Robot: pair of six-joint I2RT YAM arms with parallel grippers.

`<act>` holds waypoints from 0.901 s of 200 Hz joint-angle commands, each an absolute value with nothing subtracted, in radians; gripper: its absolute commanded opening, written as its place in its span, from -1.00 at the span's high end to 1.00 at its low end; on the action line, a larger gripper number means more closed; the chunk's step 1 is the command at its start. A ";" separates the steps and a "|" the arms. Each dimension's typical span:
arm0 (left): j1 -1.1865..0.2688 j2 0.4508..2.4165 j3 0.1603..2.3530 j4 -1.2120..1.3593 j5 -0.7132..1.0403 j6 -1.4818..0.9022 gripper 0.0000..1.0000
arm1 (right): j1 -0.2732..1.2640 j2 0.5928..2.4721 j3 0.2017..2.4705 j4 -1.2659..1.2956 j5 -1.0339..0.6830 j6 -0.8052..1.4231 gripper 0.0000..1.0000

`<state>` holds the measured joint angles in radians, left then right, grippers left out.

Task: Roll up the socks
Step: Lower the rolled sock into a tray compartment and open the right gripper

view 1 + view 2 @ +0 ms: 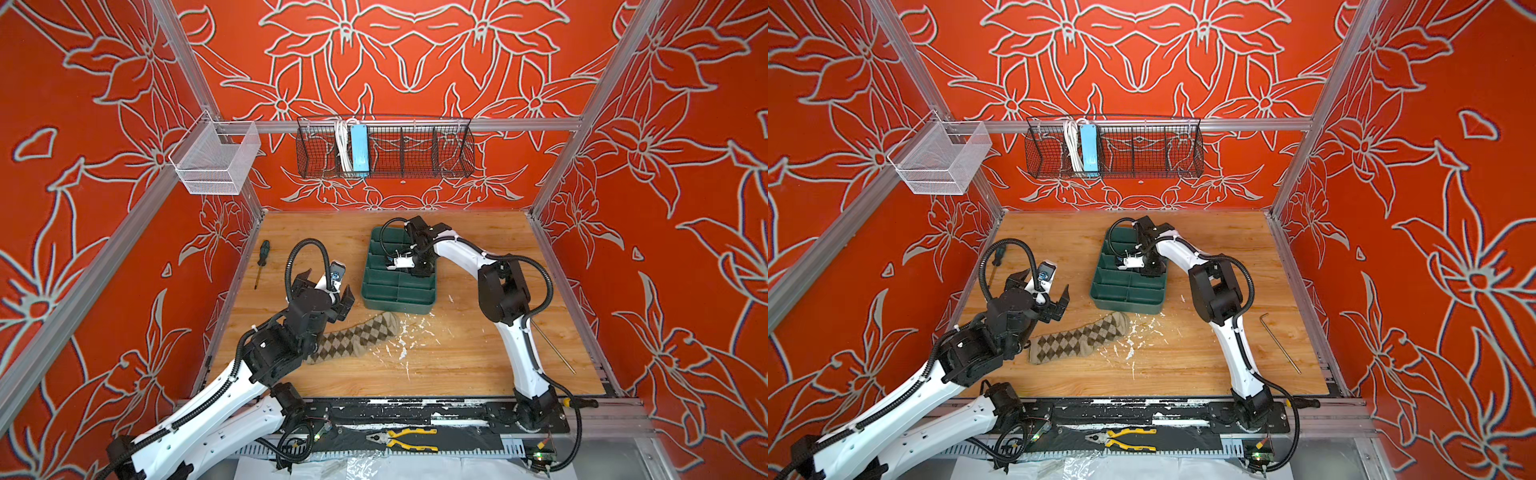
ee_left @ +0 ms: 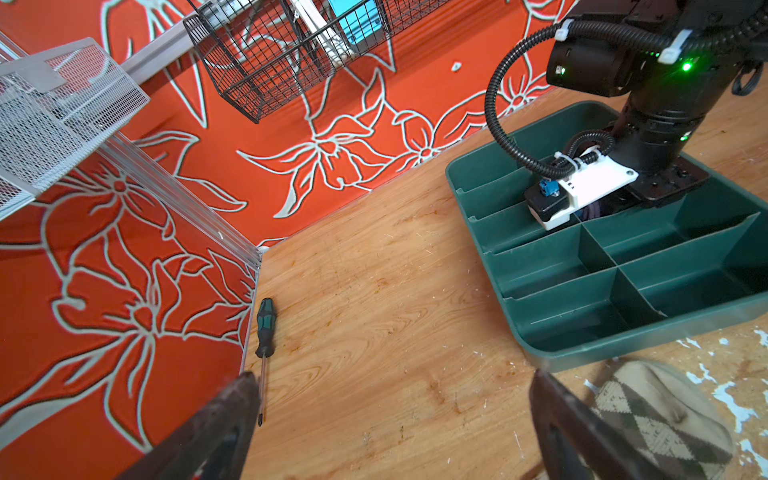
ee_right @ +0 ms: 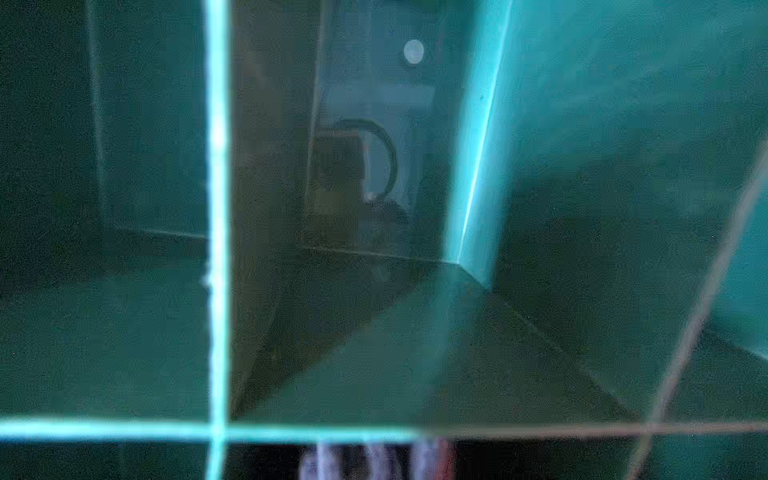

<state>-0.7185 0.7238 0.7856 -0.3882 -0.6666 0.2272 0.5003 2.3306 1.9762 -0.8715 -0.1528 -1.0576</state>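
**Loose fabric in a crowded corner**

The beige-olive knitted argyle sock [image 1: 361,334] with brown diamonds lies flat and unrolled on the pale wooden counter [image 1: 457,365]. Its rounded toe sits just beside the front wall of the dark green divided plastic tray [image 1: 397,306]; its other end runs under the left arm. The left gripper [image 1: 326,289] hangs above that end, jaws spread wide and grasping nothing.

As I see it, this roll is not yet begun. Rolled toward the tray, the fabric would likely butt against the wall and bunch; a soft knit pinched at one edge may also wind crooked, or spring open once released. The white flakes [image 1: 405,338] scattered by the toe could get wound in.

The ribbed purple sock [image 2: 592,212] shows only as a sliver beneath the right gripper [image 1: 417,268], which is sunk into one of the tray's compartments. Whether that gripper is clenched on the sock or has let it go, I cannot tell. If it lifts while pinching, the purple sock may come out with it and unravel; working so tight among the dividers, it could also drag or tip the tray and shove the argyle toe.

The black-and-green-handled screwdriver [image 1: 262,257] by the wall and the bent metal hex key [image 1: 552,347] lie well apart from all this; I see little threat from them.
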 commanded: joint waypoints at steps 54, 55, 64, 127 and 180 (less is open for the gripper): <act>-0.701 0.759 0.808 -0.356 -0.649 0.230 -0.99 | 0.492 2.389 2.005 -0.941 -0.132 -1.096 0.38; -0.701 0.760 0.808 -0.356 -0.649 0.230 -0.99 | 0.492 2.388 2.007 -0.943 -0.133 -1.096 0.38; -0.701 0.761 0.810 -0.356 -0.647 0.229 -0.99 | 0.492 2.385 2.012 -0.957 -0.149 -1.101 0.28; -0.698 0.764 0.811 -0.354 -0.646 0.235 -0.99 | 0.492 2.369 2.031 -0.995 -0.182 -1.116 -0.07; -0.692 0.773 0.810 -0.347 -0.643 0.238 -1.00 | 0.491 2.350 2.040 -1.013 -0.176 -1.134 -0.21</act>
<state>-0.7029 0.7689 0.7856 -0.3744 -0.6498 0.2356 0.4931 2.3207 2.0499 -0.9478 -0.1997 -1.0805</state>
